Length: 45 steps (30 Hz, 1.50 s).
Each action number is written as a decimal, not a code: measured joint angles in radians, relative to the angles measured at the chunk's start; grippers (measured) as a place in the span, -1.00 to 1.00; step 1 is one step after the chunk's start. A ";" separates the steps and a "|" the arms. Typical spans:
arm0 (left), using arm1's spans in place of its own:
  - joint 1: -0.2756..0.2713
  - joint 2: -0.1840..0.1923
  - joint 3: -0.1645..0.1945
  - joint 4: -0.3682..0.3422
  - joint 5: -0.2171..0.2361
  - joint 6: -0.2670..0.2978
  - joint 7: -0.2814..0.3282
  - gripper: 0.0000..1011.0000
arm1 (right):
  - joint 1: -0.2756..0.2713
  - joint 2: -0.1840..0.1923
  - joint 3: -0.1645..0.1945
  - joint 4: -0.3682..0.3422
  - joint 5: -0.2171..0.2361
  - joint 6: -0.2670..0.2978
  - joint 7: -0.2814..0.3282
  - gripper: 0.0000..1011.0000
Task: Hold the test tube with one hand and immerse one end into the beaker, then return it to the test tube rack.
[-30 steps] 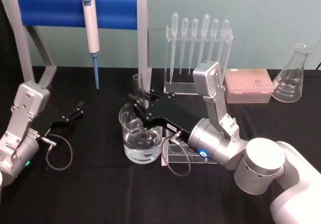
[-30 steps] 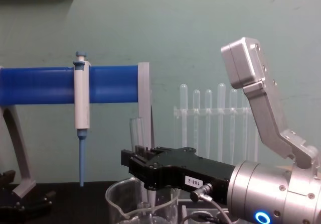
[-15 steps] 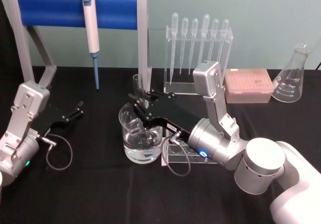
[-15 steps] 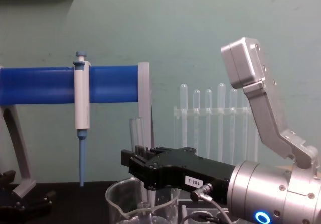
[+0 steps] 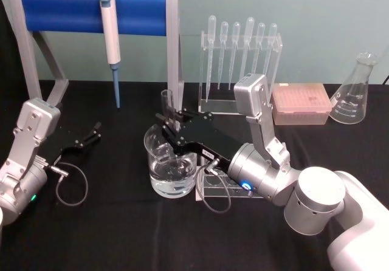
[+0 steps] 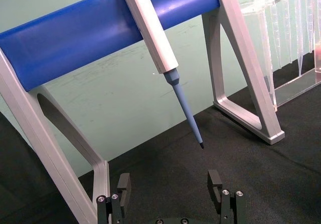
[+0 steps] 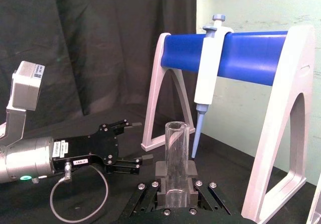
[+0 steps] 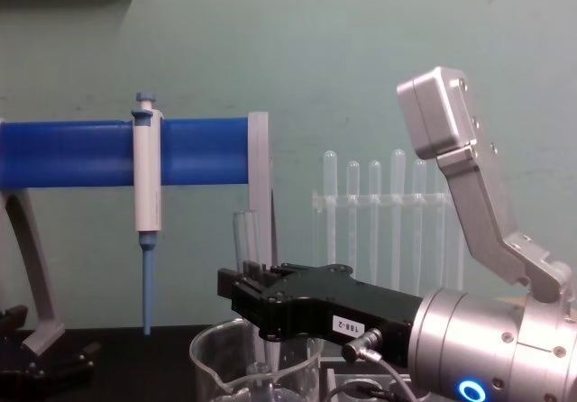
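Observation:
My right gripper (image 5: 172, 125) is shut on the test tube (image 5: 167, 102), a clear glass tube held upright over the beaker (image 5: 159, 172). The tube's rimmed mouth stands above the black fingers, and its lower part drops behind them into the beaker, which holds clear liquid. From the chest, the tube (image 8: 243, 238) rises above the right gripper (image 8: 248, 287), with the beaker's rim (image 8: 209, 348) just below. The right wrist view has the tube (image 7: 176, 153) clamped between the pads. My left gripper (image 5: 91, 134) rests open at the table's left, its fingers (image 6: 123, 188) apart.
A blue-barred stand (image 5: 67, 13) at the back left holds a white-and-blue micropipette (image 5: 110, 28). A rack of plastic pipettes (image 5: 240, 55), a pink tip box (image 5: 301, 104) and a conical flask (image 5: 355, 92) line the back. A clear acrylic rack (image 5: 213, 189) lies under my right wrist.

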 joint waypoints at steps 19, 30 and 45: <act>0.000 0.000 0.000 0.000 0.000 0.000 0.000 0.98 | 0.000 0.000 0.000 0.000 0.000 0.000 0.000 -0.55; 0.000 0.000 0.000 0.000 0.000 0.000 0.000 0.98 | 0.000 0.000 0.000 0.000 0.000 0.000 0.000 -0.55; 0.000 0.000 0.000 0.000 0.000 0.000 0.000 0.98 | 0.000 0.000 0.000 0.000 0.000 0.000 0.000 -0.55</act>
